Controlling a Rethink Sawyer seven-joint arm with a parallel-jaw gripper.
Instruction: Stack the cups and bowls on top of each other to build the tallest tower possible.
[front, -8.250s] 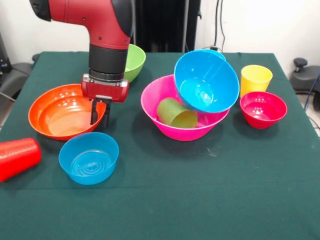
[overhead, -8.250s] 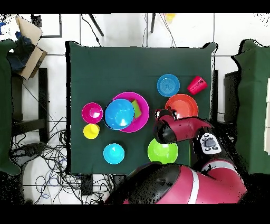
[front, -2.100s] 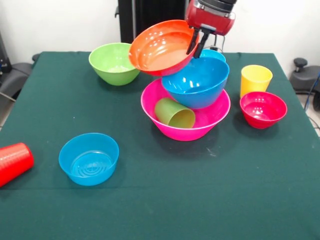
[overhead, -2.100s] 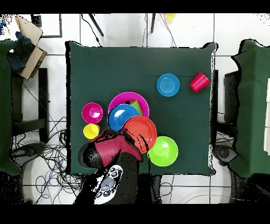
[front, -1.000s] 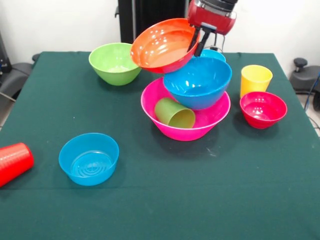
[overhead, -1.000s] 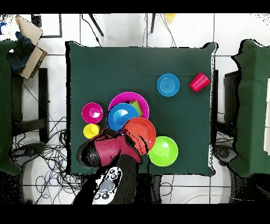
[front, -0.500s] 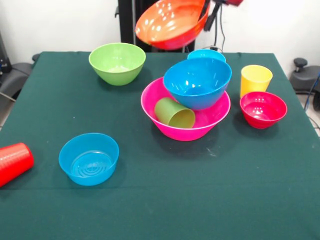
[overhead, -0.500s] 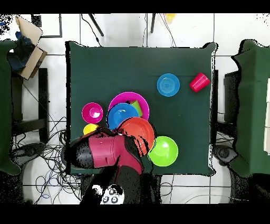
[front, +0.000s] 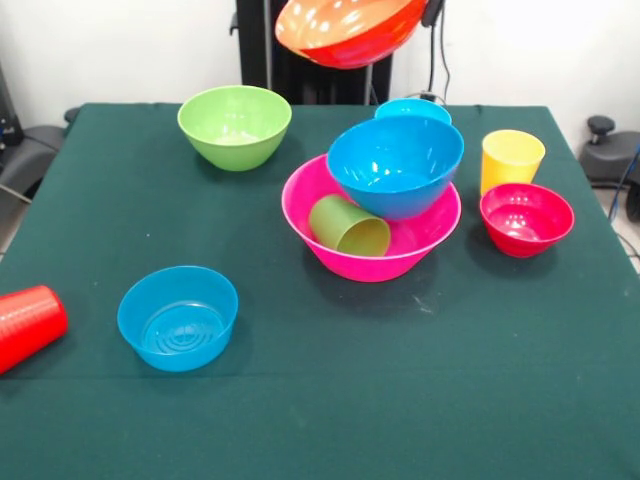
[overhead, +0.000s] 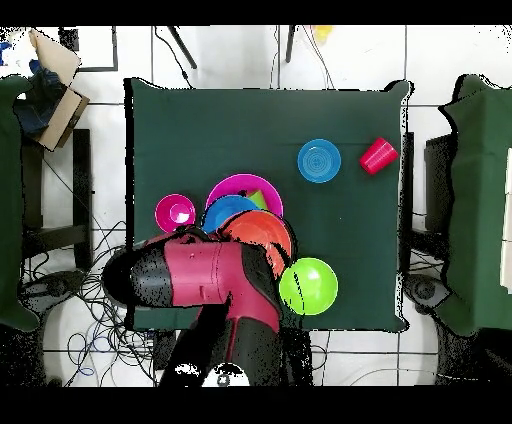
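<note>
Only a dark sliver of the tool (front: 430, 11) shows at the top edge of the front view, pinching the right rim of the orange bowl (front: 350, 28), which hangs tilted in the air, high above everything else, its glossy inside facing left and forward. Below it stands the tower: the big pink bowl (front: 300, 215) sits on the surface (front: 400, 390) as the base, and the large blue bowl (front: 395, 165) rests in it, leaning to the right over the pink rim. The green cup (front: 350, 226) lies on its side inside the pink bowl, mouth toward the front, tucked just under the blue bowl's left edge. A small cyan bowl (front: 412, 107) peeks out close behind the blue one. To the right, the yellow cup (front: 512, 158) stands upright, with the small magenta-red bowl (front: 526, 218) just in front of it. The lime green bowl (front: 235, 125) sits apart at the back left. Near the front left is the small blue bowl (front: 178, 316), and the red cup (front: 28, 320) lies on its side at the left edge. From overhead, the red and black arm (overhead: 200, 280) covers much of the pile.
</note>
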